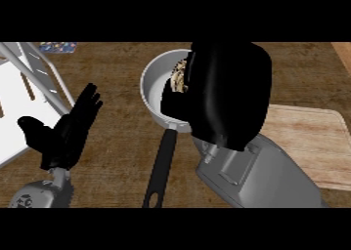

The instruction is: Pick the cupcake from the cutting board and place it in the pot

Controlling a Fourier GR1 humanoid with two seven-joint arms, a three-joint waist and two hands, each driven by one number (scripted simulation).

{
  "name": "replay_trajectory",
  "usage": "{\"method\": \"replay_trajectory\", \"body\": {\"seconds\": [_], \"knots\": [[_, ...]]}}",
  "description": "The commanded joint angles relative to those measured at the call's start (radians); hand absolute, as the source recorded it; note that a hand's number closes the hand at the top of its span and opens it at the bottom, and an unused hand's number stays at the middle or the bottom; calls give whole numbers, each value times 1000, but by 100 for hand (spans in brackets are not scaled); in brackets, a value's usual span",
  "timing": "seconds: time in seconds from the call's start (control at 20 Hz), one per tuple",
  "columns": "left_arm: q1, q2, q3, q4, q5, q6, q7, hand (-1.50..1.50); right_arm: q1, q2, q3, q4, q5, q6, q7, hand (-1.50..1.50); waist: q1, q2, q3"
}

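Note:
A grey pot with a long black handle stands in the middle of the wooden counter. My right hand hovers over the pot, its back toward me, covering most of the bowl. At the hand's left edge the brownish cupcake shows, inside the pot's rim, with the fingers curled round it. How high it hangs above the pot's bottom is hidden. The light wooden cutting board lies to the right with nothing showing on it. My left hand rests open at the left, fingers up.
A white rack with grey rails fills the left edge, close to my left hand. A small patterned object lies at the far left back. A wooden strip runs along the right edge.

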Motion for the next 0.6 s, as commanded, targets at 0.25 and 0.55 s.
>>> {"method": "replay_trajectory", "body": {"seconds": [0.25, 0.55], "knots": [[-14, -17, -15, -1, -23, 15, 1, 0, 40, 14, -82, 147, -152, -179, 231, -150, 14, 11, 3], [-41, -9, 4, 15, -8, 1, 16, 0, 96, 14, -97, 147, -271, -369, 207, -150, 15, 10, 3]]}}
